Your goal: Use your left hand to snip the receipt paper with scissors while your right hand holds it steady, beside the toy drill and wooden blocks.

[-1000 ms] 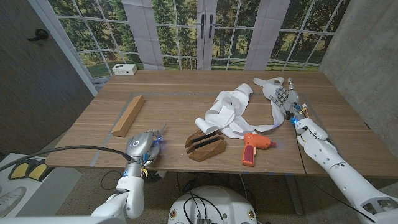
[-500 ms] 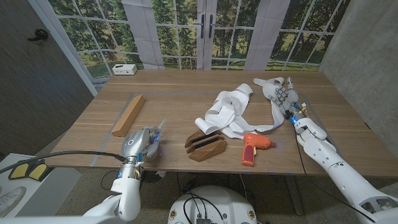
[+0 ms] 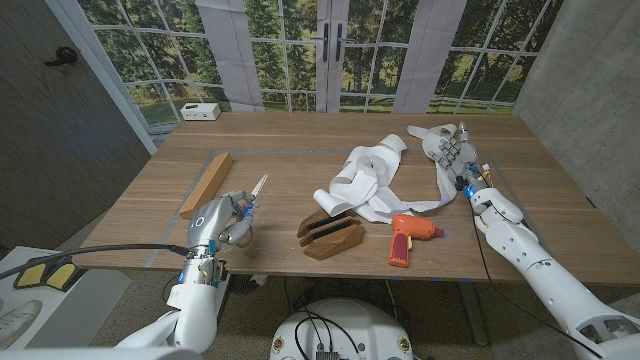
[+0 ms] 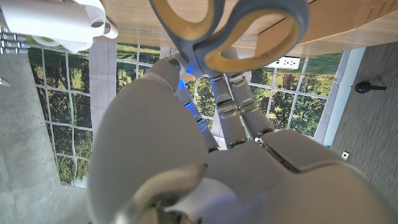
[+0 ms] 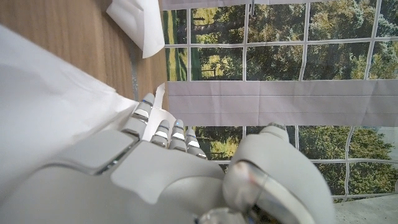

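Near the table's front left, my left hand [image 3: 222, 222] grips the scissors [image 3: 256, 188], blades pointing toward the table's far side. At far right, my right hand [image 3: 450, 152] is open at the receipt paper's end. The toy drill [image 3: 408, 236] lies beside the wooden blocks [image 3: 331, 233].

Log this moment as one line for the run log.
left hand: holds scissors, off paper | right hand: on paper | cut: not started
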Controlling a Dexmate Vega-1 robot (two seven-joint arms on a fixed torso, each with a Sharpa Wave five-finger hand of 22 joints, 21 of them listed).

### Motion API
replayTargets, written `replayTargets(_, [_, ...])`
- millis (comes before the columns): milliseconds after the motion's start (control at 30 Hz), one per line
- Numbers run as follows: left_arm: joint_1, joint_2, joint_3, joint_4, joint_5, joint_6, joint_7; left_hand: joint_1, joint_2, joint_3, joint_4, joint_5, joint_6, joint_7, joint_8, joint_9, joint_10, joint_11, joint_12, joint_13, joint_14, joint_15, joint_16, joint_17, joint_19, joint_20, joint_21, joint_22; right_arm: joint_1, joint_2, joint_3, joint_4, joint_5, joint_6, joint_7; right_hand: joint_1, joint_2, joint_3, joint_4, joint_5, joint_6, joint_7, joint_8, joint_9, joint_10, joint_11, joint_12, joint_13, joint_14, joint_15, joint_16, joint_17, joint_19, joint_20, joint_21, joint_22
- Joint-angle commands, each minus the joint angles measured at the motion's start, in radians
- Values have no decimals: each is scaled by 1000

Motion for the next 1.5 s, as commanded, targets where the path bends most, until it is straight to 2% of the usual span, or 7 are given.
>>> replayTargets(33, [9,-41,-91,59,-58,-225,-43,47,36,15,-7,-5,4,3,-5,-3,-5,3,-3,0,104,-207,-5,2,-9,-123,6,2,-20,-13,-1,-42,-8,0,-15,-4,1,-2,-5,-5,0,-3,2,3,-2,-5,-2,5,-4,3,4,1,-6,7,-4,5])
replayTargets(200, [-8,-74,-102,92,-62,-301,-51,50,39,13,-7,-15,2,8,-5,-3,-2,5,-6,-5,107,-208,-8,3,-12,-124,9,2,-34,-21,4,-65,-5,1,-18,-4,0,-1,-5,-5,1,-4,2,3,-2,-5,-2,5,-4,3,4,1,-7,7,-4,5])
replayTargets(467, [-55,-145,-99,194,-67,-506,-6,53,40,13,-7,-23,4,11,-8,-11,-3,6,-6,-4,106,-208,-12,6,-14,-123,12,2,-59,-32,12,-96,0,7,-20,-4,1,-1,-6,-5,1,-3,2,3,-2,-5,-2,5,-4,3,4,1,-8,6,-5,5])
replayTargets(633, [-71,-177,-96,233,-33,-572,15,57,42,13,-7,-30,3,14,-9,-13,-5,10,-8,-5,103,-206,-17,7,-19,-123,13,1,-74,-37,18,-111,4,9,-24,-5,1,0,-7,-5,1,-3,2,3,-4,-5,-2,5,-4,3,4,1,-8,5,-5,5])
replayTargets(867, [-83,-224,-101,272,-21,-639,32,60,44,14,-7,-37,7,16,-11,-19,-7,10,-8,-3,104,-205,-20,9,-23,-123,14,1,-88,-46,27,-134,9,9,-30,-5,1,0,-7,-5,-2,-6,2,3,-5,-8,-2,5,-5,3,4,1,-9,5,-6,5])
replayTargets(1267, [-92,-268,-126,286,-9,-691,20,65,47,13,-7,-51,6,19,-11,-19,-6,11,-10,-6,104,-205,-26,12,-32,-122,17,0,-107,-60,31,-175,10,7,-31,-5,2,2,-9,-5,-2,-6,2,3,-5,-10,-2,5,-5,3,5,1,-9,4,-6,5])
replayTargets(1500, [-109,-287,-137,294,-41,-716,-19,67,50,11,-6,-60,3,21,-10,-18,-9,13,-13,-7,103,-205,-32,10,-36,-120,20,0,-117,-68,30,-187,10,5,-27,-5,2,3,-10,-5,-3,-5,2,3,-4,-9,-1,5,-4,3,5,1,-8,4,-6,5])
